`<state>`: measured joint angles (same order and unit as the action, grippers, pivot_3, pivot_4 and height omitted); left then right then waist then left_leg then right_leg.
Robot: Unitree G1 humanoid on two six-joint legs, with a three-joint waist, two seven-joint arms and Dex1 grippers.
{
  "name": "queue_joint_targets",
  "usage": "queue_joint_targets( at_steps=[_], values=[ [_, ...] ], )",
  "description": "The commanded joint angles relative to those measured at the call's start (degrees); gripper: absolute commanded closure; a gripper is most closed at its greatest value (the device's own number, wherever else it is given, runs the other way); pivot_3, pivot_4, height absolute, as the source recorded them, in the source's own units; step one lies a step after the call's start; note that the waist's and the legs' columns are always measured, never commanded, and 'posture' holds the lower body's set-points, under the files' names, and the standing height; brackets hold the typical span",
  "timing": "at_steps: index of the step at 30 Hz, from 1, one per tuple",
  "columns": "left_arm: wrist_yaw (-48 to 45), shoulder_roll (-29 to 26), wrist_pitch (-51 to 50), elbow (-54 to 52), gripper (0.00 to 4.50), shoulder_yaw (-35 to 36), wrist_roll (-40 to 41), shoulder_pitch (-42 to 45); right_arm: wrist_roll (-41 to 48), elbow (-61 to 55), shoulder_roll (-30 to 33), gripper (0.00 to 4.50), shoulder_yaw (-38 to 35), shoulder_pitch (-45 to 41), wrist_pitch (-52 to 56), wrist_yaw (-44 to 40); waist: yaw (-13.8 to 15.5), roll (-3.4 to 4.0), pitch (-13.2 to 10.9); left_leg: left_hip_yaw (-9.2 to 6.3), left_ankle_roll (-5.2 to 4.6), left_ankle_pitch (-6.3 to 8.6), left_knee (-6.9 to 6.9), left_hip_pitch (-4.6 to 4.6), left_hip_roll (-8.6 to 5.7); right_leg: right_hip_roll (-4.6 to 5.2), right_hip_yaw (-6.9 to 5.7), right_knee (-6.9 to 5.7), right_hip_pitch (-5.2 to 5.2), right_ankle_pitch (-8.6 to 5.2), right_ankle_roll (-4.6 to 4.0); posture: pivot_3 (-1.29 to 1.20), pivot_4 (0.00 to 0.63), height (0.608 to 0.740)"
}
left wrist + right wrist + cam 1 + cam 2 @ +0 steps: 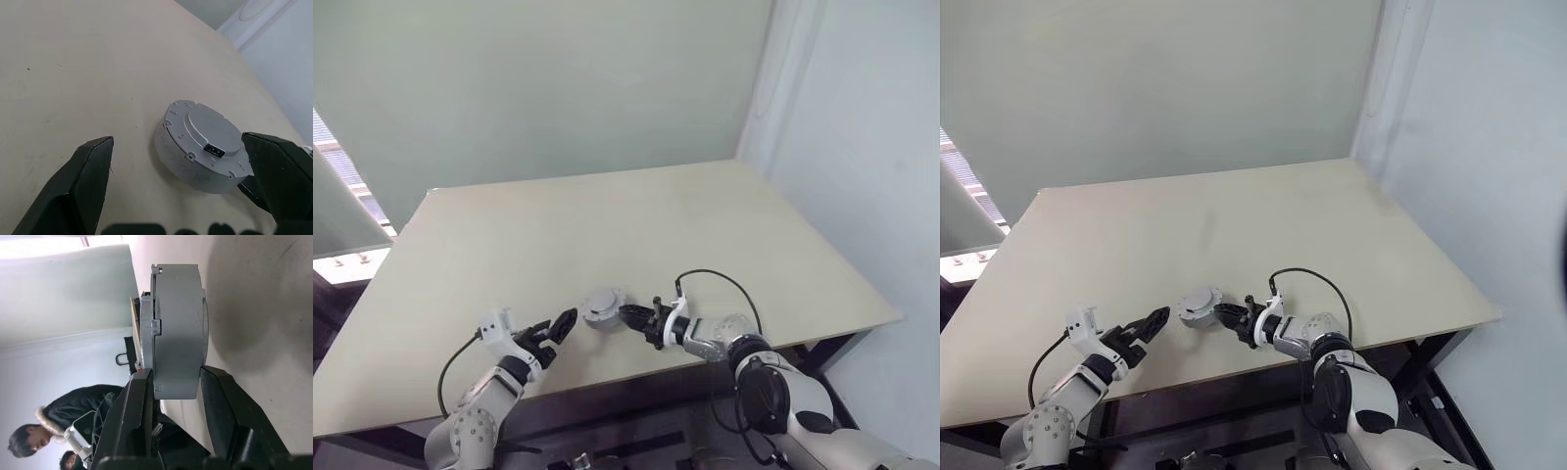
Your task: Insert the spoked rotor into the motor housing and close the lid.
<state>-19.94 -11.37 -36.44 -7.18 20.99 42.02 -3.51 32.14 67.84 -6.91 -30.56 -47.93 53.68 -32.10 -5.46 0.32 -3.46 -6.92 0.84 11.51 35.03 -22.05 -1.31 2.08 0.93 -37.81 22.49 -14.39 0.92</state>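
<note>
The motor housing (pixel 603 306) is a round grey metal drum held just above the table near its front edge. Its lid (pixel 208 128), with a small black slot, sits flat on top. The spoked rotor is hidden. My right gripper (pixel 625 313) comes in from the right and is shut on the housing (pixel 178 328), one finger against the lid side and the other against the base. My left gripper (pixel 563 325) hovers just left of the housing, apart from it, with its fingers (pixel 93 161) spread wide open and nothing between them.
The beige table (pixel 607 225) stretches far beyond the housing, and its front edge runs just below both grippers. A black cable (pixel 720 279) loops above my right wrist. A person in a dark hooded jacket (pixel 73 406) shows beyond the table.
</note>
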Motion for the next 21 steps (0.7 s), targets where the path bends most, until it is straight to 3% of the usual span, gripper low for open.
queue_joint_targets(
  at_steps=[1,12,21],
  values=[
    [0.1,0.2,0.3,-1.4,0.0,1.0,1.9,1.1,2.7,-3.1,-0.7,3.29,-0.3,-0.9,0.5,-2.9,0.0,0.0,0.0,0.0,0.0,0.0,0.0,0.0,0.0,0.0,0.0,0.0,0.0,0.0,0.0,0.0,0.0,0.74],
    [3.3,4.9,-4.1,2.0,0.0,4.2,11.9,3.5,3.6,-6.2,-1.6,3.29,0.4,-1.8,3.0,-4.4,0.0,-0.01,0.0,0.0,0.0,0.0,0.07,0.0,-0.01,0.0,0.0,0.0,-0.04,0.0,0.01,0.0,0.0,0.74],
    [3.9,7.9,-4.9,6.4,0.0,4.3,15.5,5.5,5.0,-10.0,-2.8,3.29,1.9,-1.7,5.6,-4.6,0.0,-0.03,0.0,0.0,-0.01,-0.01,0.12,-0.01,-0.02,-0.01,0.0,-0.01,-0.06,0.0,0.01,0.0,0.0,0.74]
  ],
)
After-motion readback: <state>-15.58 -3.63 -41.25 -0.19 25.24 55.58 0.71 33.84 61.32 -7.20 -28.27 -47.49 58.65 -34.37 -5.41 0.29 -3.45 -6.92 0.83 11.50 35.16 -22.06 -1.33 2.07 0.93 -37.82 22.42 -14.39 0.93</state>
